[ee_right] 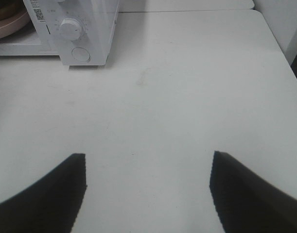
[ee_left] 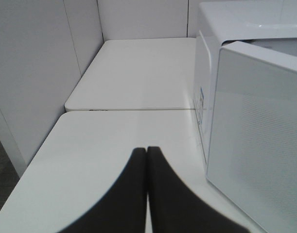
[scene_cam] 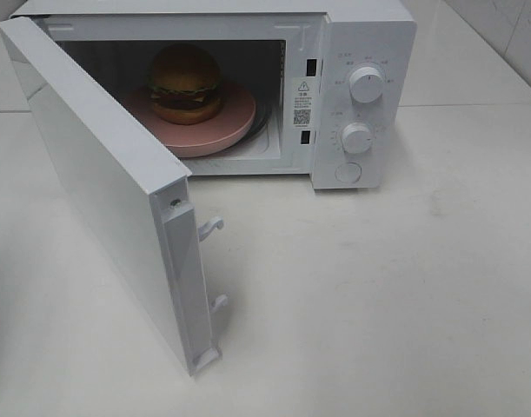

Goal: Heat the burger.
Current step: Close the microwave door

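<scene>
sticker [scene_cam: 302, 102]: right door frame of microwave [scene_cam: 369, 35]; I make out a warning triangle and QR code, print unreadable
knobs [scene_cam: 367, 84]: markings too small to read

The burger [scene_cam: 185, 82] has a golden-brown bun, green lettuce and a dark patty. The plate [scene_cam: 235, 122] is pink. The microwave [scene_cam: 369, 35], its knobs [scene_cam: 367, 84] and the counter [scene_cam: 378, 304] are white.

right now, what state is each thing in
microwave door: wide open
burger: whole, upright on the plate, inside the microwave
pink plate: lying flat in the cavity, under the burger
upper dial: setting too small to read
lower dial: setting too small to read
left gripper: shut, empty
right gripper: open, empty, above the table
</scene>
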### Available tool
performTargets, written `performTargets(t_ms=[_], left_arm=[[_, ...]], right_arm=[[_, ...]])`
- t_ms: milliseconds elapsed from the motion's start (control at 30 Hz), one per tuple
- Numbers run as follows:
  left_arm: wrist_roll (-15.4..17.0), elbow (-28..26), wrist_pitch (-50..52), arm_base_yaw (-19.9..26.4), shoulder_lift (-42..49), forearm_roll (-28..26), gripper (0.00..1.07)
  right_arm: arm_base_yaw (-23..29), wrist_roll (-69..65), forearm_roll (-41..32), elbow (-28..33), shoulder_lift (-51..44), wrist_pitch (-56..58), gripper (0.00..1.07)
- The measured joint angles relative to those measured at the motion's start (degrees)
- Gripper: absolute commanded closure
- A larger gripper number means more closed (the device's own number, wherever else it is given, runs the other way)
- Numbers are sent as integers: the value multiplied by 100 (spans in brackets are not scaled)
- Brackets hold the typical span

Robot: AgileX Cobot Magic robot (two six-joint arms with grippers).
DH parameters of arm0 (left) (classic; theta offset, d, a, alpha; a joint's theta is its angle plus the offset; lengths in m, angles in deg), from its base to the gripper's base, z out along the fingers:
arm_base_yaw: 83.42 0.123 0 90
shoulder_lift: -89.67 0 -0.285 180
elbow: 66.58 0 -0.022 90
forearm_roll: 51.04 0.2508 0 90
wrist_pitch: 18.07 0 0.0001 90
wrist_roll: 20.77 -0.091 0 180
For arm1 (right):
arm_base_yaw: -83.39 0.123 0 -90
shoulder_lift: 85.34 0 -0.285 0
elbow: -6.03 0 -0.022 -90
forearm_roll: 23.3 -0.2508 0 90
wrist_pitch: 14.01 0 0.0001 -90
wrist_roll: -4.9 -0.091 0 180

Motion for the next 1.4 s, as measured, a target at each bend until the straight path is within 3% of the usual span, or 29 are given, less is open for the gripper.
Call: performTargets(t_ms=[133, 267, 333, 367, 500, 533, 867, 933, 1400], left_arm=[[92, 97, 561, -23, -573, 264, 107], [527, 109, 1564, -309, -1398, 974, 107], [590, 109, 1736, -367, -1581, 1106, 107], [693, 109, 2114, -527, -1937, 1392, 107], [745, 109, 2584, -802, -2389, 1576, 107], [756, 92, 2813, -1049, -2704, 1610, 107], [756, -350, 3323, -2005, -3804, 1518, 107], [751, -544, 3466, -2320, -4171, 1243, 107], [636, -1484, 3604, -3272, -5088, 533, 107]], right_arm=[[0, 0, 0, 0, 0, 0, 36], [0, 0, 0, 0, 0, 0, 36], [0, 0, 0, 0, 0, 0, 36], [0, 0, 0, 0, 0, 0, 36], [0, 0, 0, 0, 0, 0, 36], [0, 0, 0, 0, 0, 0, 36], [0, 0, 0, 0, 0, 0, 36], [0, 0, 0, 0, 0, 0, 36], [0, 0, 0, 0, 0, 0, 36]])
